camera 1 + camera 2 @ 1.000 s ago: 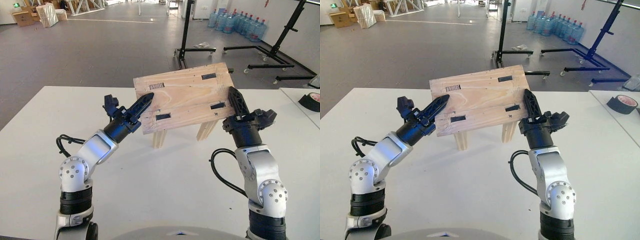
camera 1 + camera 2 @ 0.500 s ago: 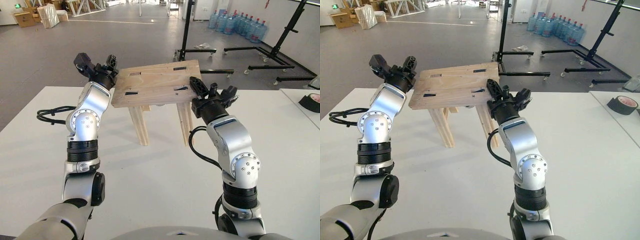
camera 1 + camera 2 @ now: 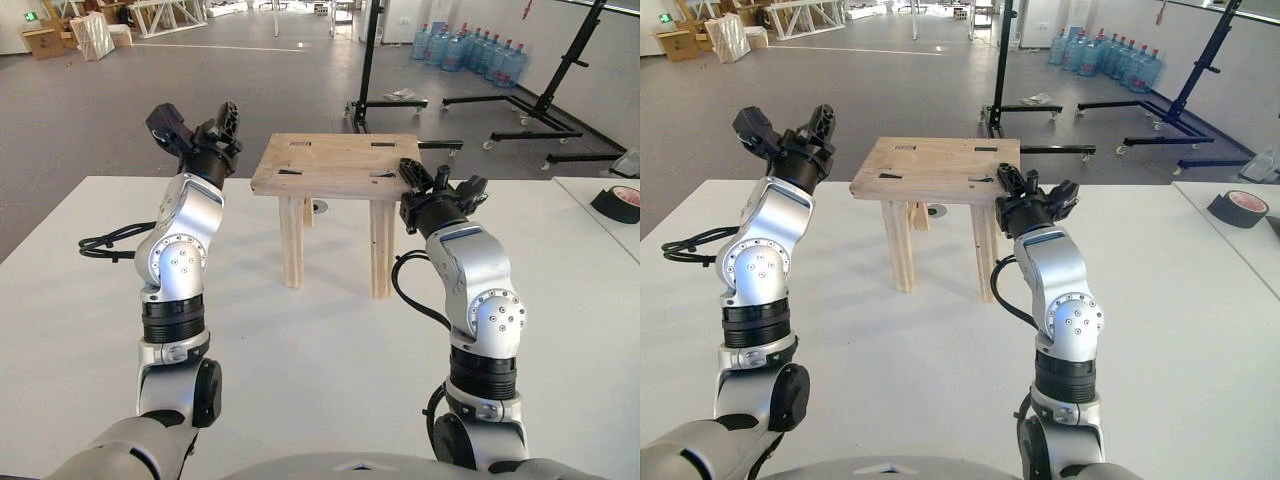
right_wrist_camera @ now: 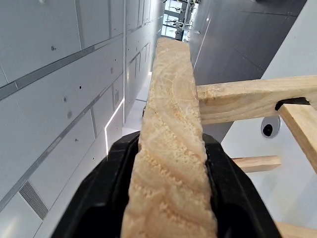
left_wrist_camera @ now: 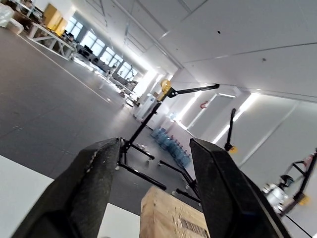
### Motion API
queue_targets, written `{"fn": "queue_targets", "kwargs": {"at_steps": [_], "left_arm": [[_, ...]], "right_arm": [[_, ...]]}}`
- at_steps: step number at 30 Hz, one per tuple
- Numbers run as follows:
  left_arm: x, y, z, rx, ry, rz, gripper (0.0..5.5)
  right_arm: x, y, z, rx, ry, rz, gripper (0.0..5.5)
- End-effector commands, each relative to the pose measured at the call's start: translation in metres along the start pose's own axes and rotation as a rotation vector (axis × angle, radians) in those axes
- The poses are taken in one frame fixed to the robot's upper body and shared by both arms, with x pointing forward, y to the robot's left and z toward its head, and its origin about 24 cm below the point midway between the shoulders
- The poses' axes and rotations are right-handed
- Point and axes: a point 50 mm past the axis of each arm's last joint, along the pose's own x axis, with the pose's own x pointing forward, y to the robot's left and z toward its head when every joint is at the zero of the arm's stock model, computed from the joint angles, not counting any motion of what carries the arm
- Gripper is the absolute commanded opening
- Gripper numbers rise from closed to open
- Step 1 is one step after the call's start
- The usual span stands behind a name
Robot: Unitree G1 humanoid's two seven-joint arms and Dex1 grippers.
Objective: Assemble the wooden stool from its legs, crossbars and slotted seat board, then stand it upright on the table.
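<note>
1. The stool (image 3: pixel 335 200) stands upright on the table (image 3: pixel 300 400), seat board (image 3: pixel 335 165) level on top, front legs (image 3: pixel 291 240) down on the tabletop.
2. The right gripper (image 3: pixel 408 186) is clamped on the right edge of the seat board. The right wrist view shows the board's end grain squeezed between both fingers (image 4: pixel 114 188).
3. The left gripper (image 3: pixel 200 118) is raised just beside the board's left edge. Its jaws are partly open, with nothing between them and no contact with the wood.
4. Handling, as a judgement: rigid softwood, fairly light, dry and rough enough not to slip. The slotted joints are likely the weak spot, so twisting by one leg could work them loose.
5. The best hold looks like the seat board's edges, one gripper per side, lifting straight so the legs don't rack.
6. Hard to tell: the rear legs are mostly hidden behind the front pair. One crossbar (image 4: pixel 252 162) peeks out under the seat and the others are not made out.
7. It cannot be confirmed that all four feet sit flat or that the tenons are fully seated in the slots.
8. The right gripper's lower finger is hidden under the board in the head views.
9. There is a tape roll (image 3: pixel 615 200) at the far right.
</note>
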Motion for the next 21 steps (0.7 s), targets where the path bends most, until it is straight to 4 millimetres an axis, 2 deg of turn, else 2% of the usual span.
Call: {"fn": "queue_targets", "kwargs": {"at_steps": [1,6,12,17,21], "left_arm": [[-0.004,0.007,-0.002,0.0,0.005,0.009,2.57],[-0.005,0.009,-0.003,-0.007,0.002,0.011,2.57],[-0.005,0.012,-0.003,-0.003,-0.008,0.01,2.57],[-0.008,0.016,-0.003,0.035,-0.015,0.008,2.57],[-0.01,0.018,-0.003,0.082,-0.027,0.001,2.57]], "right_arm": [[0.003,-0.047,-0.001,-0.1,0.085,-0.229,2.33],[0.01,-0.05,0.022,-0.158,0.018,-0.223,3.34],[0.012,-0.037,0.041,-0.246,-0.083,-0.142,4.62],[0.012,-0.03,0.049,-0.311,-0.148,-0.073,4.62],[0.01,-0.015,0.052,-0.352,-0.2,0.031,4.62]]}}
